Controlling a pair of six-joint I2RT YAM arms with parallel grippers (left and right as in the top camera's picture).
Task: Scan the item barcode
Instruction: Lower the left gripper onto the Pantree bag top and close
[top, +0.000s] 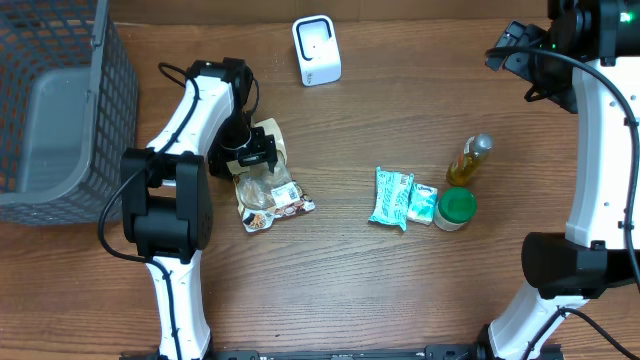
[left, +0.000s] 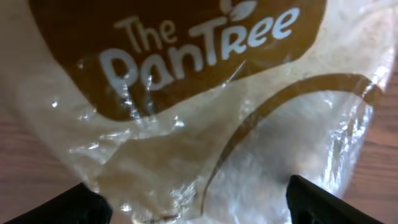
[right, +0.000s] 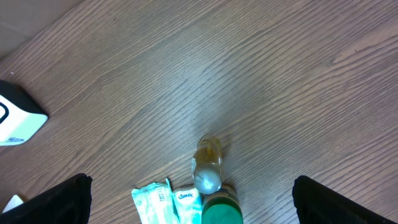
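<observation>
Left gripper (left: 198, 200), jaws spread, hangs over the clear brown-labelled bread bag (top: 268, 188) lying left of centre on the wooden surface (top: 350, 290); advise closing across its middle, barcode unobstructed for the white boxy scanner (top: 316, 50); right gripper (top: 512, 52) likewise spread.

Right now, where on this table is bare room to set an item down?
Bare wood lies between the snack bag and the tissue packs, and right of the scanner. It is crowded where the packs, green-lidded jar and bottle cluster.

The clear bread bag (left: 205, 124) reads "The PanTree" in white letters.
</observation>
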